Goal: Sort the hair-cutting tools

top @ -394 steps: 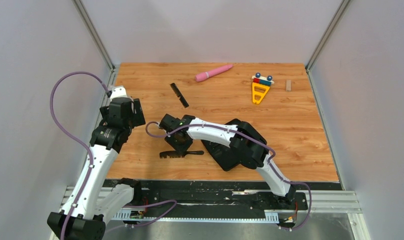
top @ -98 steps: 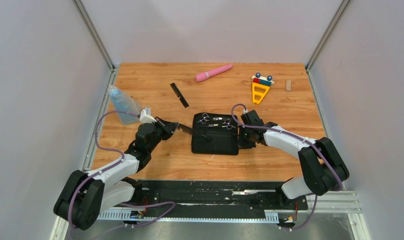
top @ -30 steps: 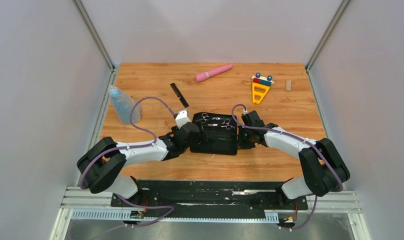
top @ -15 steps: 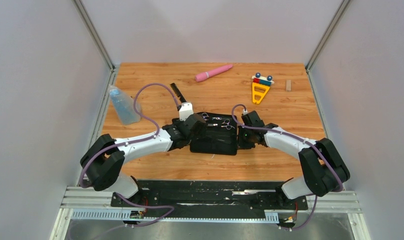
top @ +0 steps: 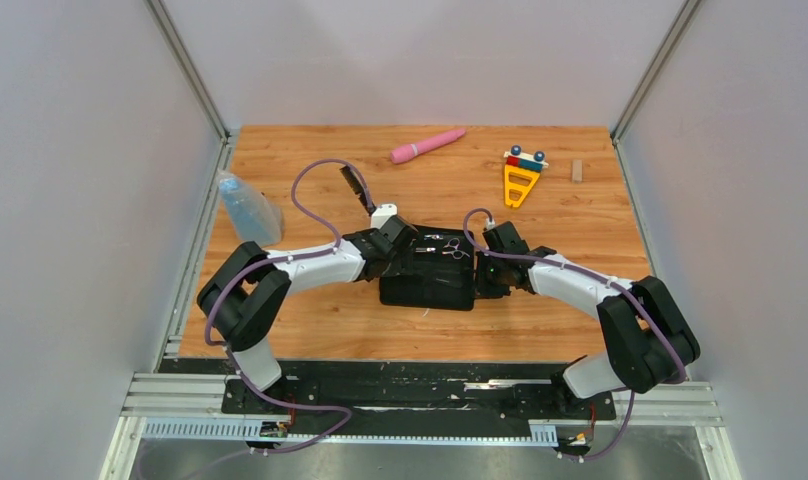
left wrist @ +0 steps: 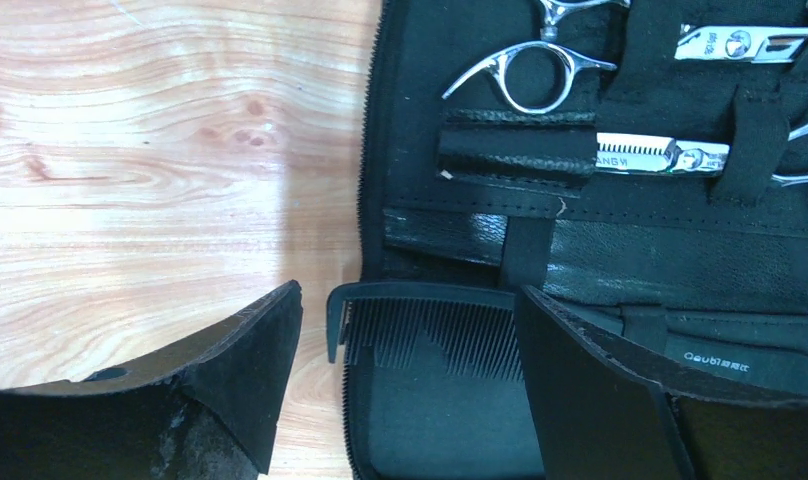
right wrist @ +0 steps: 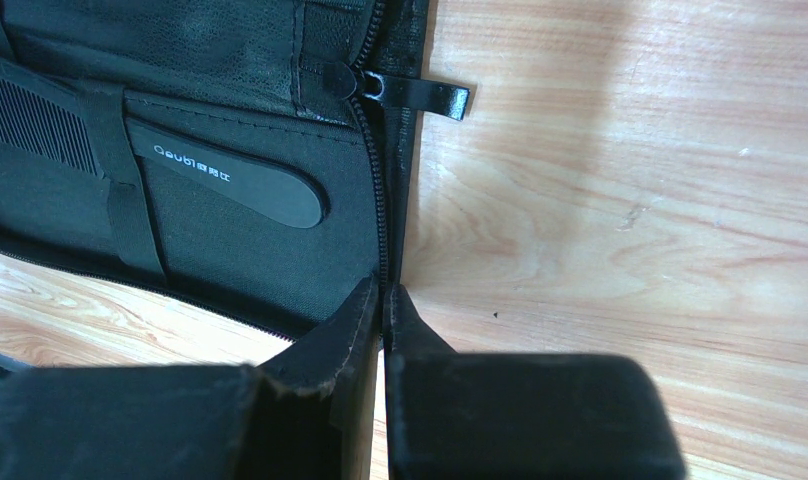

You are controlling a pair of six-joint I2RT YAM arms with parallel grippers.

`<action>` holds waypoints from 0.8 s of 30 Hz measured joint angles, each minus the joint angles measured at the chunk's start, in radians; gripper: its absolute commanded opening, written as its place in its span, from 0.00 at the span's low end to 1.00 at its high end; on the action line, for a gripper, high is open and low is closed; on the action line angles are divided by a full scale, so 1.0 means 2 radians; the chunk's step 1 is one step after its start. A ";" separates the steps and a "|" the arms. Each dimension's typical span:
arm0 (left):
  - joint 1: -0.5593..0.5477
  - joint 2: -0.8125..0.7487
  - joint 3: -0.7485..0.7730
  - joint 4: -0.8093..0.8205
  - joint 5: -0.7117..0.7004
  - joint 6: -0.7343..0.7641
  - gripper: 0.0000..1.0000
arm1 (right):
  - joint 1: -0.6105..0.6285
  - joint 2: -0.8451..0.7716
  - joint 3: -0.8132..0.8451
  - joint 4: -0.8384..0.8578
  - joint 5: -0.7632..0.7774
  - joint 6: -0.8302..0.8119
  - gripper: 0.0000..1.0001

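Observation:
The black zip case (top: 430, 285) lies open mid-table. Two silver scissors sit strapped in its upper half, one with its ring handle (left wrist: 525, 75) near the zip, the other (left wrist: 740, 42) further right. A black comb with a handle (left wrist: 420, 312) lies in the lower half, its handle (right wrist: 240, 190) under a strap. My left gripper (left wrist: 410, 295) hangs open over the case's left end, a finger on either side of the comb's teeth, apart from them. My right gripper (right wrist: 382, 290) is shut on the case's right zip edge. A second black comb (top: 356, 186) lies on the wood behind the case.
A pink wand (top: 427, 145) lies at the back centre. A yellow toy (top: 520, 180) and a small wooden block (top: 577, 171) sit back right. A clear bluish bottle (top: 248, 210) stands at the left edge. The left arm's purple cable loops over the far comb.
My left arm swung down and right, over the case's left end, its jaws narrowing slightly. The comb it carried seconds ago now lies in the case. The right arm moved right and its jaws closed on the case's zip edge.

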 measured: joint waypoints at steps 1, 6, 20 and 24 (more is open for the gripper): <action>0.000 0.003 0.003 -0.001 0.003 0.001 0.80 | 0.000 0.000 0.000 0.000 0.000 0.000 0.01; 0.000 0.011 0.015 -0.015 0.026 -0.006 0.69 | 0.000 0.000 0.000 0.000 0.000 0.000 0.01; -0.004 0.011 0.035 -0.062 0.052 -0.027 0.63 | 0.000 0.000 0.000 0.000 0.000 0.000 0.01; -0.007 0.019 0.050 -0.069 0.059 -0.028 0.64 | 0.000 0.000 0.000 0.000 0.001 0.000 0.01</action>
